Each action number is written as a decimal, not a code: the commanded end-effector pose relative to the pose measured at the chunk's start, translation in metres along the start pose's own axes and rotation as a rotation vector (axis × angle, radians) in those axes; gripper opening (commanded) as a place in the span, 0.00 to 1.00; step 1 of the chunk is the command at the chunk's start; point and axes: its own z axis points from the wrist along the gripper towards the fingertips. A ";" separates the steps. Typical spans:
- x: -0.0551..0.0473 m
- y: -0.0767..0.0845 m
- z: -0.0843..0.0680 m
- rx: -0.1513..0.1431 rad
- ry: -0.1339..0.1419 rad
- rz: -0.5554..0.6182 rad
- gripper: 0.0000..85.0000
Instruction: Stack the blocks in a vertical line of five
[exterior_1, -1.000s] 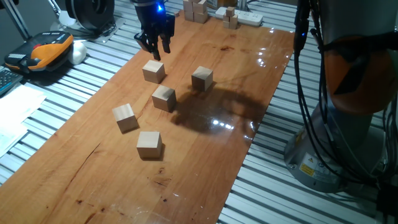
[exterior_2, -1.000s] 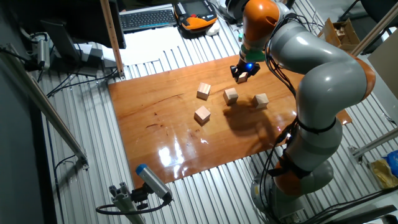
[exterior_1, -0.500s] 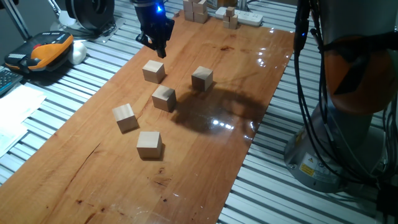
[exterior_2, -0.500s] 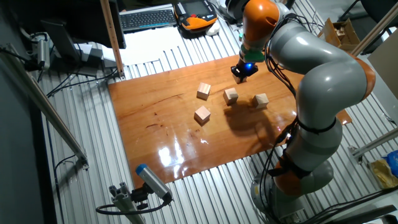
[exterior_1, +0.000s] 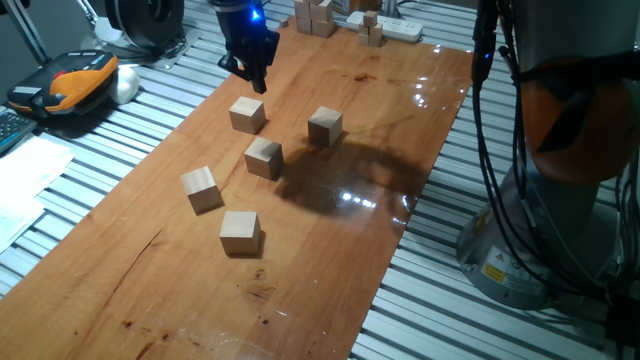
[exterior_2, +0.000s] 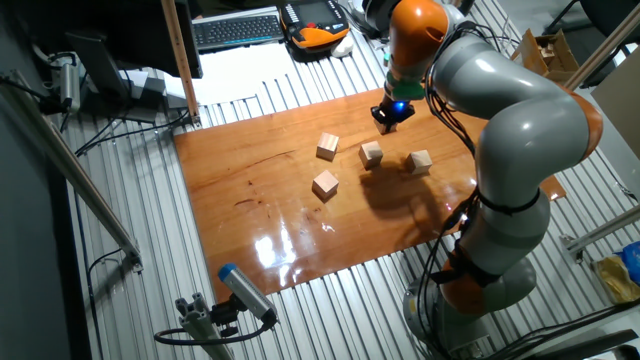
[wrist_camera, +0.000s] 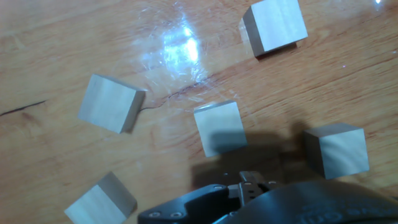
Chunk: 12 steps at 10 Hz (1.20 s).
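Judging by their plain pale wood, the five blocks (exterior_1: 200, 188) (exterior_1: 240, 231) (exterior_1: 247, 114) (exterior_1: 264, 157) (exterior_1: 325, 126) should be light, stiff and grippy, best pinched across two flat opposite faces. They lie loose and apart around the board's (exterior_1: 330, 250) middle. Above its far left edge hangs the gripper (exterior_1: 256, 82), fingers close together, holding and touching nothing.

We can't make out any readable text anywhere. There's a yellow warning sticker (exterior_1: 494, 270) on the arm's base at the near right in one fixed view, but whatever's printed on it is way too small and blurry. The keyboard (exterior_2: 237, 29) at the far side shows no legible keys either.
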 end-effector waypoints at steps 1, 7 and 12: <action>-0.001 0.000 0.000 -0.011 0.006 0.003 0.00; -0.005 0.000 0.004 -0.031 0.010 0.035 0.00; -0.001 -0.004 0.002 -0.035 -0.018 -0.044 0.00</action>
